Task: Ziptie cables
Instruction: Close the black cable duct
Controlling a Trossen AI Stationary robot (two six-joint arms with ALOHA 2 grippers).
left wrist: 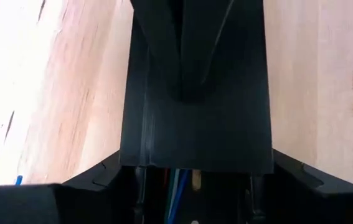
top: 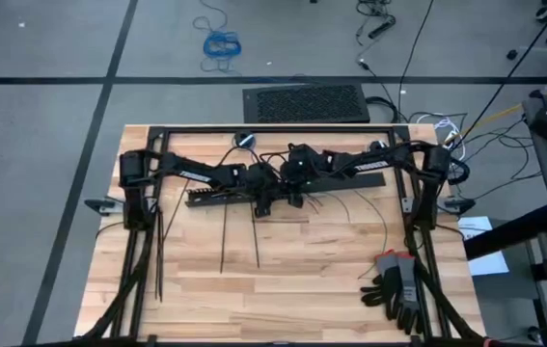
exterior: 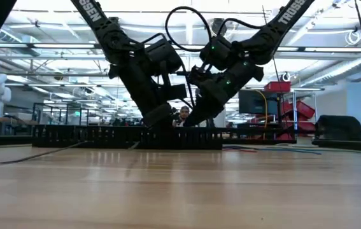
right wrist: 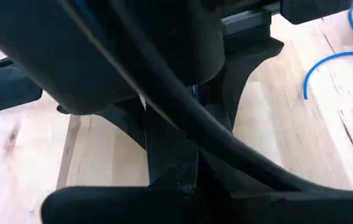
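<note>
Both dark grippers meet over the long black slotted plastic bar (top: 230, 196) at the wooden table's (top: 302, 280) middle: left gripper (top: 265, 198) and right gripper (top: 292, 196), finger spacing impossible to tell. Thin blue and green wires (left wrist: 177, 186) lie in the bar's channel. Several thin straight black plastic zipties (top: 225, 241) lie nearby.

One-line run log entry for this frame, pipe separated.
task: ziptie cables | left gripper and right gripper: meeting over slotted bar | zipties: loose on table | gloves: right front
</note>
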